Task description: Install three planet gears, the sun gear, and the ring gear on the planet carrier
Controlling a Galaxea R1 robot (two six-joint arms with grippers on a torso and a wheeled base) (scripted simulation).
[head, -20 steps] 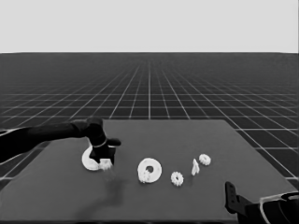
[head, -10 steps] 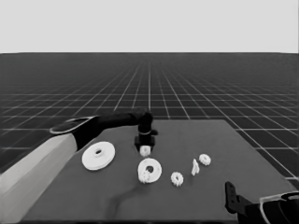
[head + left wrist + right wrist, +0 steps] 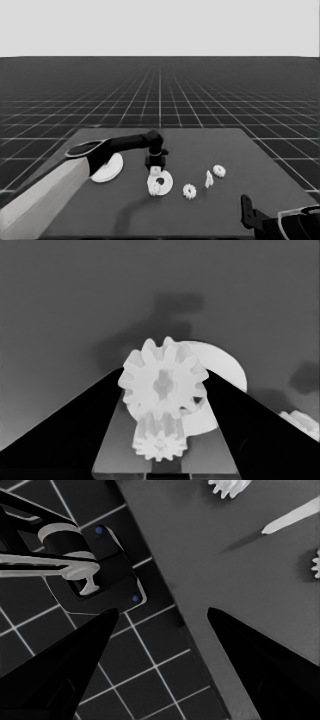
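Larger round part [image 3: 107, 169]: it lies flat at the table's [image 3: 225, 145] left, partly behind the left arm. One second ago the left pincer stood over it; now it is uncovered and nothing touches it.
Left arm: it has swung from the left end toward the middle, and its pale grey part now fills the lower left corner of the head view.
Left pincer [image 3: 156, 164]: it is clenched on a gear [image 3: 162, 382], the teeth pressed between the two fingers. It hangs just above the smaller round part [image 3: 160, 183]. Half a second ago it was higher above the table.
Held gear: taken from beside the larger round part and carried here. In the left wrist view a second gear [image 3: 159, 440] shows below it, already on the smaller round part, I judge.
Meaning for the task: this is the placing step, so the gear must come down onto its place beside the seated one, with the teeth meshing.
Free gears: one [image 3: 189, 190] lies right of the smaller round part, one [image 3: 219, 171] farther right; both are unmoved.
Thin white piece [image 3: 209, 178]: it stands between these two gears, unmoved.
Right pincer [image 3: 247, 212]: it is parked at the lower right corner, fingers apart, gripping nothing.
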